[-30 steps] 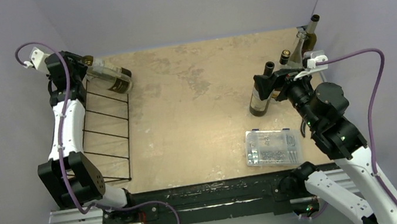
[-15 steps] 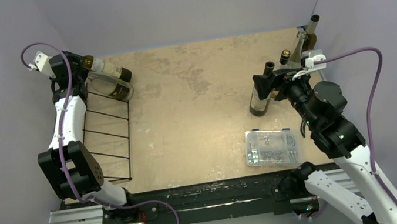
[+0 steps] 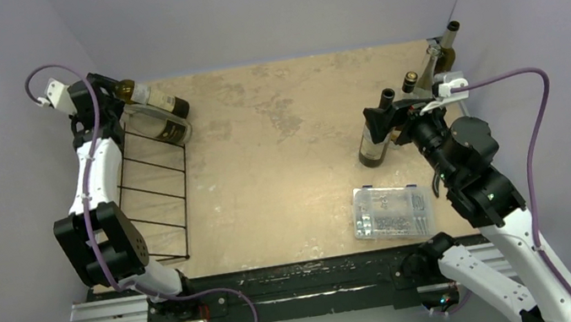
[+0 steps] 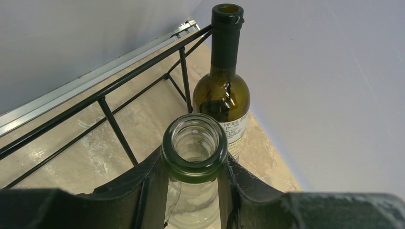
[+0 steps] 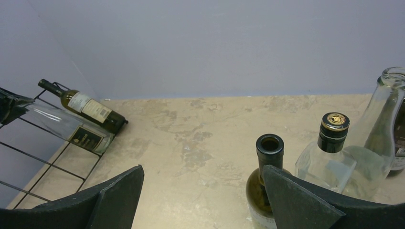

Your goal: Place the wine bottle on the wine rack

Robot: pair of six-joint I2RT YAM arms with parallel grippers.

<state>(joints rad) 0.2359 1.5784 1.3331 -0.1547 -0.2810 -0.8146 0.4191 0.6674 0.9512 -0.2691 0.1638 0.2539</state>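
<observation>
The black wire wine rack (image 3: 151, 189) lies slanted at the table's left side. A dark green wine bottle (image 3: 160, 103) and a clear wine bottle (image 3: 168, 128) lie side by side on its far end. My left gripper (image 3: 103, 97) is shut on the clear bottle's neck (image 4: 194, 149), with the green bottle (image 4: 221, 93) just beyond and a rack bar (image 4: 102, 98) to its left. My right gripper (image 3: 393, 117) is open and empty beside an upright green wine bottle (image 3: 370, 145). In the right wrist view that bottle (image 5: 267, 157) stands at the right finger (image 5: 296, 200), partly behind it.
A square clear bottle with a black cap (image 5: 330, 157), a tall clear bottle (image 5: 382, 129) and a dark bottle (image 3: 450, 41) stand at the back right. A clear plastic box of small parts (image 3: 392, 211) sits near the front right. Grey walls enclose the table.
My left gripper has moved down a little with the clear bottle, which has come down lower on the rack; the green bottle behind it now shows. The right arm has barely moved.
</observation>
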